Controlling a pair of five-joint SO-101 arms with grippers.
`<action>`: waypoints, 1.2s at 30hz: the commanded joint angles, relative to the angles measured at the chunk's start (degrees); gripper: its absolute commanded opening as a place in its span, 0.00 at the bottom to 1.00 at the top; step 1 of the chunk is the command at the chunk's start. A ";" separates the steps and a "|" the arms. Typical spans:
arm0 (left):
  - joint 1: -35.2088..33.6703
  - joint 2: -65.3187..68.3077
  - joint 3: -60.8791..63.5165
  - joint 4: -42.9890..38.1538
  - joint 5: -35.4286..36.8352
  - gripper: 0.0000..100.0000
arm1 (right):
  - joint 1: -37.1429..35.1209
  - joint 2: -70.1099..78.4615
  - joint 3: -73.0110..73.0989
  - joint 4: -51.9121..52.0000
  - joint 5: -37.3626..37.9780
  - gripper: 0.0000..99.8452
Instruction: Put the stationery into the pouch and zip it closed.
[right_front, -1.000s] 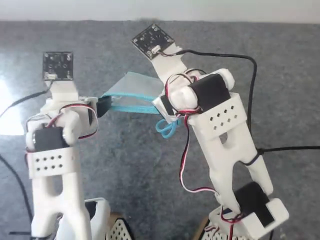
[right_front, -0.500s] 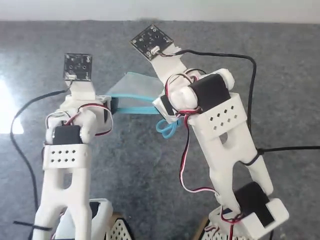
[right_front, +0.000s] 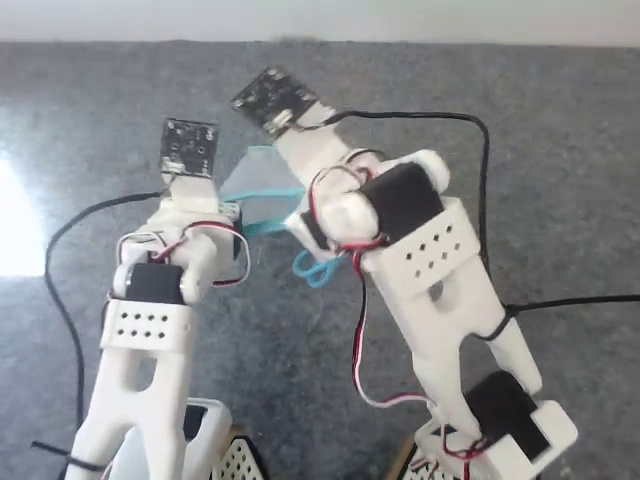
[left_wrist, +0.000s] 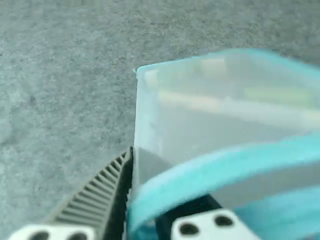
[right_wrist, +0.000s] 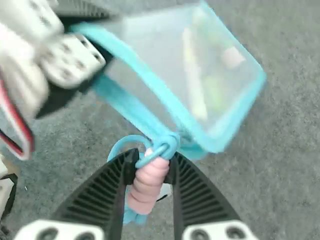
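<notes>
A clear pouch (right_front: 262, 175) with a teal zip edge hangs above the grey table between my two arms. My left gripper (right_front: 240, 215) is shut on the pouch's corner (left_wrist: 145, 125); its ribbed finger (left_wrist: 95, 197) lies against the wall. My right gripper (right_wrist: 150, 155) is shut on the pink zip pull (right_wrist: 146, 184), where a teal cord loop (right_wrist: 122, 145) hangs. Inside the pouch (right_wrist: 200, 75) lie a pale pen (right_wrist: 192, 75) and other small stationery. The zip's two teal bands (right_wrist: 130, 87) run from the left gripper (right_wrist: 75, 55) to the pull.
Grey carpet-like table surface (right_front: 560, 150) lies all around. Black cables (right_front: 60, 250) trail from both arms, one (right_front: 580, 298) crossing the right side. The teal loop (right_front: 315, 268) dangles below the right gripper (right_front: 303, 228).
The left arm has swung to the right and the right arm to the left, so the grippers are closer together. The visible stretch of teal zip between them is shorter.
</notes>
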 joint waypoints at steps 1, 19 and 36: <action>4.31 -1.23 0.92 0.79 -0.09 0.01 | -5.67 -6.99 -0.35 -4.62 -0.88 0.01; 7.74 -1.14 0.66 3.16 2.29 0.01 | -23.96 -19.56 14.86 -7.60 10.81 0.07; -0.26 -1.14 -3.74 5.71 3.43 0.01 | -11.65 -52.88 50.11 -14.37 19.69 0.36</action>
